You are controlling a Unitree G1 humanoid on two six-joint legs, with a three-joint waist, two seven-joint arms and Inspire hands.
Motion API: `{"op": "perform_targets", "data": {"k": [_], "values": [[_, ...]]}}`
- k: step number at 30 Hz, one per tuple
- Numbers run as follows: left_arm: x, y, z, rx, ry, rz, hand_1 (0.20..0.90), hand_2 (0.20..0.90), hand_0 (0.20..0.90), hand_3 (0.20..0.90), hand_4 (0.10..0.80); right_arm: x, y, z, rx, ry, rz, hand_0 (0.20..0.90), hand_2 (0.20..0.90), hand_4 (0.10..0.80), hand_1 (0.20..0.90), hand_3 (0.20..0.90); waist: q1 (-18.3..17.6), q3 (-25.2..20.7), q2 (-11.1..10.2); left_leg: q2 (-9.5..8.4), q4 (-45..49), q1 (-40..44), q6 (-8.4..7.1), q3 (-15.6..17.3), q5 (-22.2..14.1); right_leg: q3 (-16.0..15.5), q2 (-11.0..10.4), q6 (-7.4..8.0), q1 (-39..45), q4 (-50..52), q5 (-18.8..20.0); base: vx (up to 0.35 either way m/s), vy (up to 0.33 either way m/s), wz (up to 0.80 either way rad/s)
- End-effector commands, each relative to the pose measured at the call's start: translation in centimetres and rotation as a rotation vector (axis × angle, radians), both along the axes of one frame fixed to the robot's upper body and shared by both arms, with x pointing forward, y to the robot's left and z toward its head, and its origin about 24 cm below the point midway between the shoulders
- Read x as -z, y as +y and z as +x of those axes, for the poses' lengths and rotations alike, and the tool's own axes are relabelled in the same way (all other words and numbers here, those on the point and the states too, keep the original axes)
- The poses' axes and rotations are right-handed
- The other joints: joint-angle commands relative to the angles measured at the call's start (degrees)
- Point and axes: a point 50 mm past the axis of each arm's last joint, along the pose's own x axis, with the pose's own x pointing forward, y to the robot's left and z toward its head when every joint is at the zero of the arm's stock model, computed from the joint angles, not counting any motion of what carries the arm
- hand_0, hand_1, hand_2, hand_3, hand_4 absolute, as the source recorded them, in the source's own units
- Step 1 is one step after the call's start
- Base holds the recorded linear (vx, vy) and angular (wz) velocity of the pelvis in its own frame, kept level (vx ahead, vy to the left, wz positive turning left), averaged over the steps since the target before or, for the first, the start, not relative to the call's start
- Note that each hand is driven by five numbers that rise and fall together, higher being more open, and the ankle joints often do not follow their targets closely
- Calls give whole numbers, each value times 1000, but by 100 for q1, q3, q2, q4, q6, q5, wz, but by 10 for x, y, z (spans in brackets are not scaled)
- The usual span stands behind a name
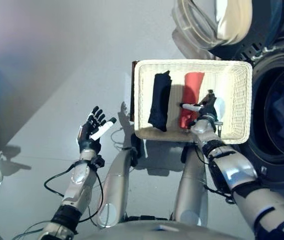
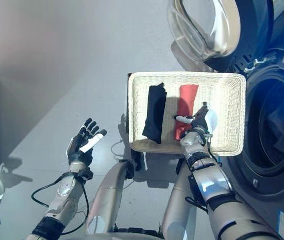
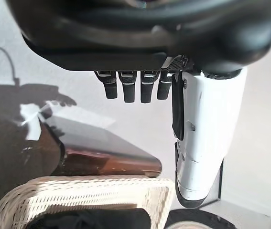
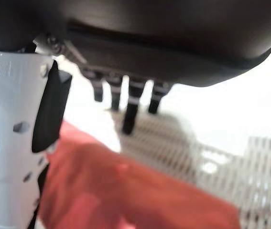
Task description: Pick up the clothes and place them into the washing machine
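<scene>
Right hand [image 1: 205, 111], fingers relaxed and holding nothing, hovers over the red garment [image 1: 192, 97] in the wicker basket [image 1: 238, 100]. Garment's long axis runs 12-to-6. Left hand [image 1: 92, 129] idles well apart.

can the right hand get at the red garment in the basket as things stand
Probably yes: the right hand hovers open just above the red garment in the wicker basket, and nothing lies between them.

Cream woven basket [image 1: 242, 100], lattice weave. Black garment [image 1: 160, 100] and red garment [image 1: 192, 95] inside. Dark grey washing machine [image 1: 277, 110]. Pale grey floor [image 1: 41, 75]. Dark hands with white thumb covers: left hand [image 1: 92, 129], right hand [image 1: 205, 107].
</scene>
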Motion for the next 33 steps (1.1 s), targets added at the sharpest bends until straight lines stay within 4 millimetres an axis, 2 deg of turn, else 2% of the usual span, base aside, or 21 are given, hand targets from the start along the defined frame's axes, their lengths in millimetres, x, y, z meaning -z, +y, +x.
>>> {"op": "perform_targets", "data": {"k": [1,7,12,15,18,20,21,23,24,25,26,29,31,32,33], "values": [[-18,7,-2,38,-113,33,900,900,900,900,800,22,-10,-15,-61,230,-137,200,200,300,200,200,124,-150,157,10,57,232,-319,-77,-242,153,-93,-45,111,1,65,8,-13,4],[-15,4,-4,111,-96,39,900,900,900,900,800,32,-14,-22,-205,437,-330,200,200,300,200,200,278,-250,292,-30,64,259,-296,-121,-237,123,-177,-10,129,60,47,13,-1,4],[-14,5,-6,141,-91,56,900,900,900,900,800,40,-25,-31,-210,501,-343,200,200,300,200,200,344,-312,364,-65,48,271,-277,-137,-226,132,-216,13,135,82,44,15,2,6],[-14,6,-7,144,-93,58,900,900,900,900,800,43,-39,-40,-191,534,-370,200,200,300,200,200,363,-336,392,-76,71,250,-268,-161,-229,135,-236,22,117,112,34,7,0,4],[-16,8,-7,135,-100,61,900,900,900,900,800,41,-57,-47,-118,502,-326,200,200,300,200,200,345,-347,382,-74,82,239,-265,-172,-235,143,-240,31,97,131,32,4,-3,2],[-17,10,-7,126,-106,60,900,900,900,900,800,34,-74,-50,-30,433,-258,200,200,300,200,200,324,-351,372,-69,94,231,-264,-169,-242,144,-237,37,92,146,21,17,1,7],[-18,11,-7,116,-113,60,900,900,900,900,800,27,-78,-47,22,346,-199,200,200,300,200,200,306,-352,360,-68,107,230,-260,-174,-250,154,-230,36,77,166,12,12,2,8],[-21,14,-5,89,-127,65,900,900,900,900,800,24,-79,-46,67,232,-129,200,200,300,200,200,239,-340,309,-58,97,234,-259,-164,-256,170,-208,32,69,157,13,9,5,5],[-21,14,-3,67,-133,59,900,900,900,900,800,22,-63,-38,88,132,-58,200,200,300,200,200,213,-335,289,-53,100,235,-257,-151,-264,190,-187,28,54,159,11,0,0,0],[-21,15,-3,47,-134,67,900,900,900,900,800,19,-62,-36,131,46,52,200,200,300,200,200,169,-323,275,-47,100,232,-258,-147,-270,199,-173,25,48,166,-1,0,0,0],[-21,19,-1,7,-132,66,900,900,900,900,800,4,-67,-30,251,-206,305,200,200,300,200,200,83,-289,222,-27,119,221,-261,-130,-303,210,-138,18,32,174,-25,0,7,-5],[-23,25,-2,-37,-139,64,900,900,900,900,800,-8,-80,-35,350,-463,507,200,200,300,200,200,-118,-211,91,27,145,179,-274,-84,-336,245,-73,0,-54,189,-30,-7,2,-6],[-21,30,-5,-66,-130,53,900,900,900,900,800,-12,-85,-40,396,-607,628,200,200,300,200,200,-215,-176,16,65,169,147,-288,-57,-358,261,-32,-13,-82,194,-39,-3,9,-8],[-21,30,-5,-65,-130,53,900,900,900,900,800,-11,-85,-41,396,-607,629,200,200,300,200,200,-209,-180,11,67,170,149,-288,-54,-360,265,-30,-13,-83,196,-40,0,2,-25],[-18,30,-7,-71,-118,35,900,900,900,900,800,-10,-89,-46,438,-710,731,200,200,300,200,200,-269,-153,-8,80,170,137,-300,-53,-373,276,-14,-18,-101,183,-40,-1,-6,-28]]}}
